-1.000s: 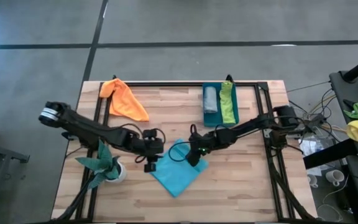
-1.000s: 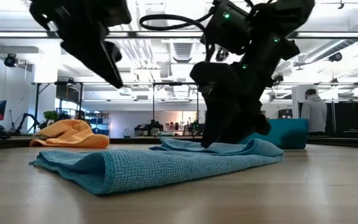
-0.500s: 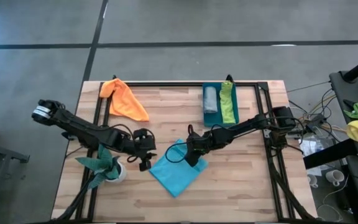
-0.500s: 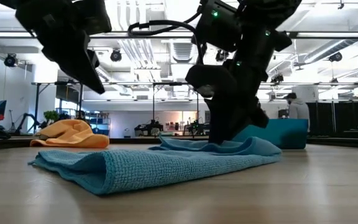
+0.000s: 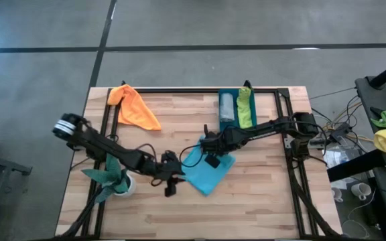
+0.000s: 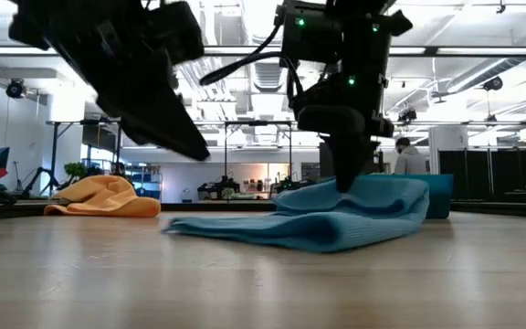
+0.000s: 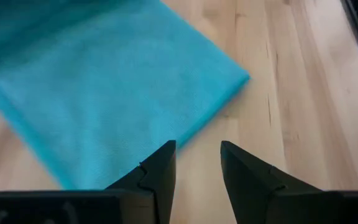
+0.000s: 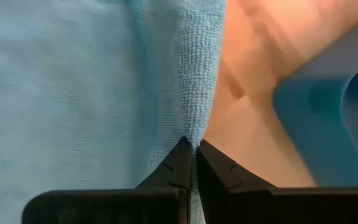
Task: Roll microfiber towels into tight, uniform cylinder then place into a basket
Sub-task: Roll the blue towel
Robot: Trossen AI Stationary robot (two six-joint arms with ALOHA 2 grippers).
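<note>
My right claw (image 8: 192, 163) is pinched tight on the soft turquoise microfiber towel's (image 5: 210, 173) edge — my left claw (image 7: 197, 168), narrowly parted, hovers just beside its opposite corner, holding nothing.

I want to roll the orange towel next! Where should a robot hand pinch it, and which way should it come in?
Probably at the narrow corner of the orange towel that points toward the table's middle, coming straight down from above. The cloth lies crumpled near the far left corner, bunched and folded at its far end, while that tip looks thin and flat. Nothing crowds it: the left gripper and right gripper are at the turquoise towel.
</note>
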